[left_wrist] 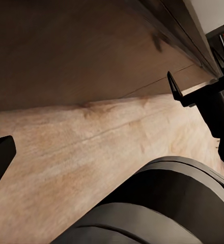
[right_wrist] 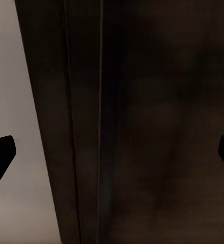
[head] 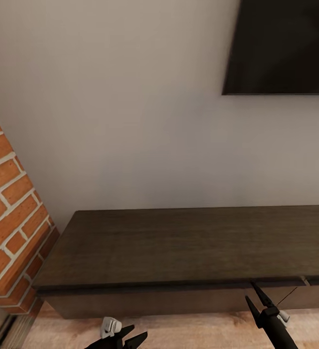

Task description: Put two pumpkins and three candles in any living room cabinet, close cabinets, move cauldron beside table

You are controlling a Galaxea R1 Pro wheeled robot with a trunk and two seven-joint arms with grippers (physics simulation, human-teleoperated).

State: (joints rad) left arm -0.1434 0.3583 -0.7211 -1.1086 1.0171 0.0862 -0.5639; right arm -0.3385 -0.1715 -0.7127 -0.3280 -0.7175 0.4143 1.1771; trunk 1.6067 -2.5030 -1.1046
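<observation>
Wall (head: pixel 130 121) and TV (head: pixel 280 46) are backing the cabinet (head: pixel 178 242); I am holding my right gripper (head: pixel 257 299) open at its front edge, my left gripper (head: pixel 132 335) also open.

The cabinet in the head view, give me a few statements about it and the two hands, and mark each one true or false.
1. The cabinet stands against the wall with a brick chimney at its left end. True.
2. A pumpkin sits on the cabinet top. False: the top is bare.
3. The right hand is open, its fingers pointing up at the cabinet's front edge. True.
4. The right hand holds a candle. False: nothing is between its fingers.
5. A black TV hangs on the wall above the cabinet's right part. True.
6. The left hand rests on the cabinet top. False: it is low over the wood floor, in front of the cabinet.
</observation>
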